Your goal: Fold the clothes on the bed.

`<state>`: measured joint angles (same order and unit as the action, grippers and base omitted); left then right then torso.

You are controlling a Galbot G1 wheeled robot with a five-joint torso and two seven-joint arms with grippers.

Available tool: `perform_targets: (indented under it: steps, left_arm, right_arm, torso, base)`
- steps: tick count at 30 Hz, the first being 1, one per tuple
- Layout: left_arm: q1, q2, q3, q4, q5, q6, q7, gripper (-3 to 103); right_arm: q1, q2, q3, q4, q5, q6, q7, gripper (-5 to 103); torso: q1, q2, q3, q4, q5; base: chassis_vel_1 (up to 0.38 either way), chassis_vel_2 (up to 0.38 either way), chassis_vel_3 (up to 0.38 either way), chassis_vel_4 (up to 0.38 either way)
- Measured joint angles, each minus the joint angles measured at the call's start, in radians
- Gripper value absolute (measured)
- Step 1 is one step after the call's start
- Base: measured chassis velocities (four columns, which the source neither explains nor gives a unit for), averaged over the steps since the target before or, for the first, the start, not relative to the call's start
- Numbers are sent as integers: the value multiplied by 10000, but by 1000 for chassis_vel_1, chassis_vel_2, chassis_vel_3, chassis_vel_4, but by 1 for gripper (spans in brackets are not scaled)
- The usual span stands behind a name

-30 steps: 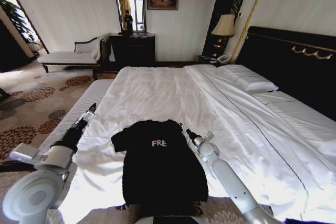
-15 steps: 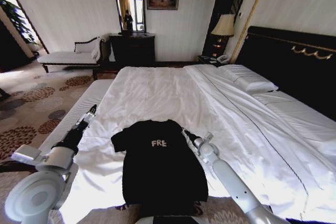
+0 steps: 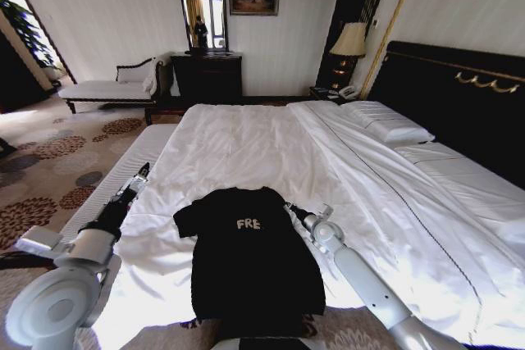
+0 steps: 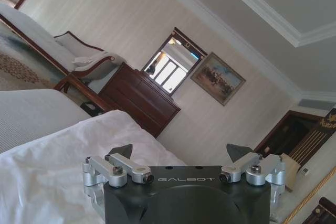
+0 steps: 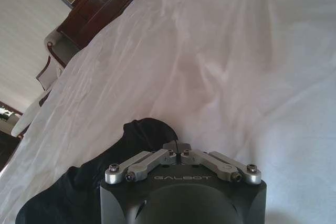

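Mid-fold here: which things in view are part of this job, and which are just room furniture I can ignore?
In the job:
black T-shirt, flat on the bed
right gripper, shut at the shirt's sleeve edge
left gripper, open, off to the shirt's left

Just lying about:
pillows
chaise
dresser
lamp

We're looking at a soft, matt black cloth T-shirt (image 3: pixel 248 256) on a bed (image 3: pixel 271 145) of smooth, faintly creased white linen. The left gripper (image 4: pixel 180 152) shows matt black plastic and bright bare metal links; the right gripper (image 5: pixel 175 146), the same. Behind, a polished dark wood dresser (image 3: pixel 207 76).
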<state>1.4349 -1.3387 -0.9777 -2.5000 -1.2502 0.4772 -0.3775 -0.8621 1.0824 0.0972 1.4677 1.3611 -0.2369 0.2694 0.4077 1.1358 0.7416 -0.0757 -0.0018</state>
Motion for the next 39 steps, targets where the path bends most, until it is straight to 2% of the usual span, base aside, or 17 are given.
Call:
perform_targets:
  steps: [3,5,6,8,9,11,14,18,20,23,24,27,29,33,35,38,39]
  left_arm:
    - [2,10,7,0,7,-4,-6,100]
    - [-4,28,18,0,12,-5,-13,100]
    - [-4,28,18,0,12,-5,-13,100]
    - [-6,53,35,0,23,-5,-21,100]
    - [-6,53,35,0,23,-5,-21,100]
    - [-2,68,42,0,33,-5,-26,100]
    - [15,72,49,0,43,-6,-29,100]
    - [23,82,46,0,52,-9,-32,100]
    - [26,85,41,0,52,-10,-33,100]
    - [44,90,8,0,53,-13,-36,100]
    - [44,90,8,0,53,-13,-36,100]
    - [58,94,-32,0,54,-19,-39,100]
    - [60,94,-38,0,54,-20,-40,100]
    - [57,83,-44,0,54,-24,-45,100]
    - [55,78,-44,0,53,-25,-46,100]
    - [47,38,-9,0,61,-25,-53,100]
    - [47,38,-9,0,61,-25,-53,100]
  right_arm:
    - [41,-31,69,12,23,9,160,3]
    - [60,-105,113,77,225,-114,490,13]
    - [60,-105,113,77,225,-114,490,13]
    - [106,-190,161,196,699,-586,1263,24]
    - [106,-190,161,196,699,-586,1263,24]
    - [194,-259,204,242,966,-853,1621,35]
    - [282,-329,209,253,962,-978,1621,40]
    - [471,-380,46,233,842,-1121,1588,61]
    - [530,-380,-6,212,840,-1159,1588,61]
    - [719,-320,-169,171,850,-1231,1604,78]
    - [719,-320,-169,171,850,-1231,1604,78]
    - [917,-217,-354,79,861,-1250,1627,92]
    - [961,-188,-389,54,885,-1255,1636,92]
    - [1022,-134,-490,28,964,-1290,1685,71]
    - [1022,-133,-505,20,966,-1292,1694,71]
    - [1006,-129,-535,-15,972,-1309,1720,55]
    - [1006,-129,-535,-15,972,-1309,1720,55]
  torso:
    - [0,0,0,1,0]
    - [0,0,0,2,0]
    - [0,0,0,2,0]
    - [0,0,0,-1,1]
    - [0,0,0,-1,1]
    - [0,0,0,0,1]
    - [0,0,0,1,0]
    - [0,0,0,0,0]
    - [0,0,0,1,0]
    - [0,0,0,1,0]
    - [0,0,0,1,0]
    - [0,0,0,2,-1]
    - [0,0,0,2,0]
    - [0,0,0,1,0]
    - [0,0,0,1,-1]
    - [0,0,-1,0,0]
    - [0,0,-1,0,0]
  base:
    - [0,0,0,0]
    - [0,0,0,0]
    - [0,0,0,0]
    - [0,0,0,0]
    - [0,0,0,0]
    - [0,0,0,0]
    - [0,0,0,0]
    - [0,0,0,0]
    - [0,0,0,0]
    - [0,0,0,0]
    - [0,0,0,0]
    - [0,0,0,0]
    - [0,0,0,0]
    - [0,0,0,0]
    - [0,0,0,0]
    - [0,0,0,0]
    - [0,0,0,0]
